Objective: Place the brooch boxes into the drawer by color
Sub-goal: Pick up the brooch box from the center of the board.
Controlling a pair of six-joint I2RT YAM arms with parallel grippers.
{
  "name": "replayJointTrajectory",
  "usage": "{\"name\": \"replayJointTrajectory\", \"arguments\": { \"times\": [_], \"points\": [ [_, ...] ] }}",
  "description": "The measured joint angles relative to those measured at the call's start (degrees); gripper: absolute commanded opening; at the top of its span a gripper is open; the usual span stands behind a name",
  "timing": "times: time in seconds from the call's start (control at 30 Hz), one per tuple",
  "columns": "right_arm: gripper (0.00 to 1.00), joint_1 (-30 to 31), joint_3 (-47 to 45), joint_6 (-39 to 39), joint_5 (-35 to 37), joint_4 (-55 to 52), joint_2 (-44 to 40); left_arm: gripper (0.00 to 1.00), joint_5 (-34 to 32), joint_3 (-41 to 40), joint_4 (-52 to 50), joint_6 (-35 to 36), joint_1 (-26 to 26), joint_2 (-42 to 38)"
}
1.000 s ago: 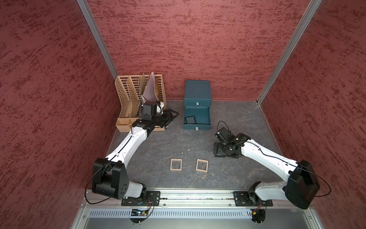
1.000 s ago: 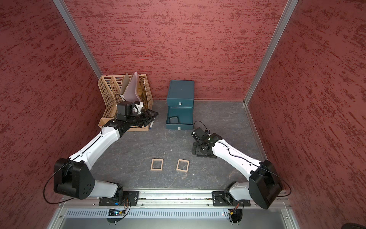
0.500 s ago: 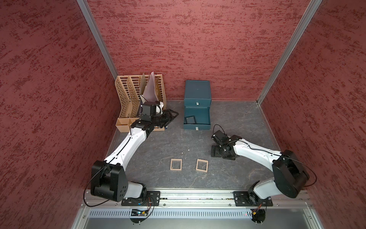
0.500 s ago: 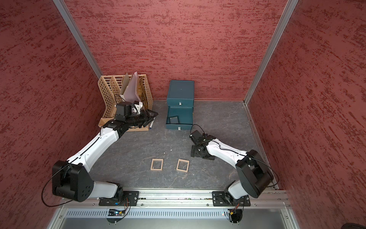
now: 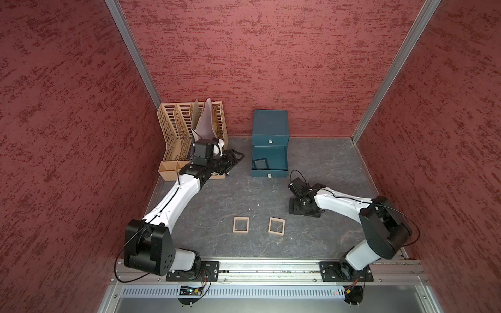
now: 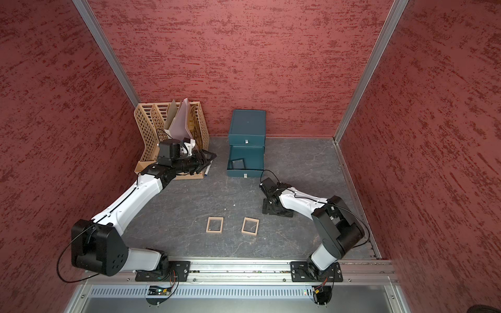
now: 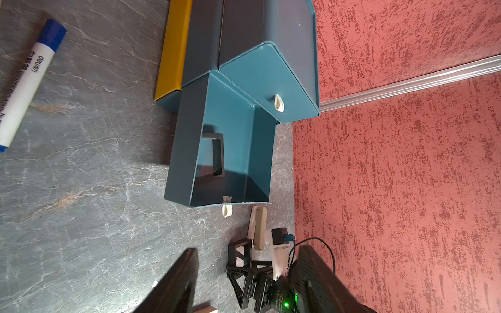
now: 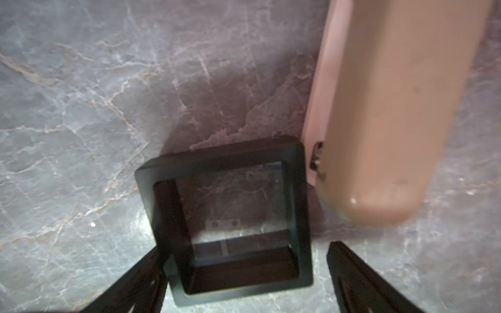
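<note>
One black brooch box (image 8: 230, 208) flat on the grey tabletop (image 8: 81, 108), right gripper (image 8: 246, 249) down over it, jaws wide and straddling it: one finger at or against a frame edge, the other standing clear, so nothing gripped. Slim beige bar (image 8: 379, 108) just beside the box; touching or not, cannot tell. Handling, by judgement: light, rigid frame round a clear window, likely slick plastic, window the weak part. Take it across two opposite outer frame edges, low and square, never on the window; a skewed pinch could skate it across the table or tip it. Containers: teal drawer chest (image 5: 269, 123) by the rear wall, open drawer (image 5: 269, 173) pulled forward, holding a second black box (image 5: 260, 164) toward one side, room to spare beside it; the drawer above is shut, contents unseen. First tan box (image 5: 240, 225) and second tan box (image 5: 276, 225) lie side by side on the table, apart, well clear of the chest. Left gripper (image 5: 235, 156) part-open, empty, before the tan file rack (image 5: 173, 127), which holds upright sheets (image 5: 204, 119); marker pen (image 7: 24, 81) near its base.
</note>
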Motion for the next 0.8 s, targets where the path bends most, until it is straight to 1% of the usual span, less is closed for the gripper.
{"name": "replayJointTrajectory", "arguments": {
  "times": [0.23,0.53,0.8],
  "points": [
    [0.85,0.0,0.5,-0.7,0.0,0.7,1.0,0.62,0.0,0.0,-0.1,0.0,0.0,0.0],
    [0.81,0.0,0.5,-1.4,0.0,1.2,1.0,0.62,0.0,0.0,-0.1,0.0,0.0,0.0],
    [0.73,0.0,1.8,-2.3,0.4,1.2,1.8,0.62,0.0,0.0,-0.1,0.0,0.0,0.0]
  ]
}}
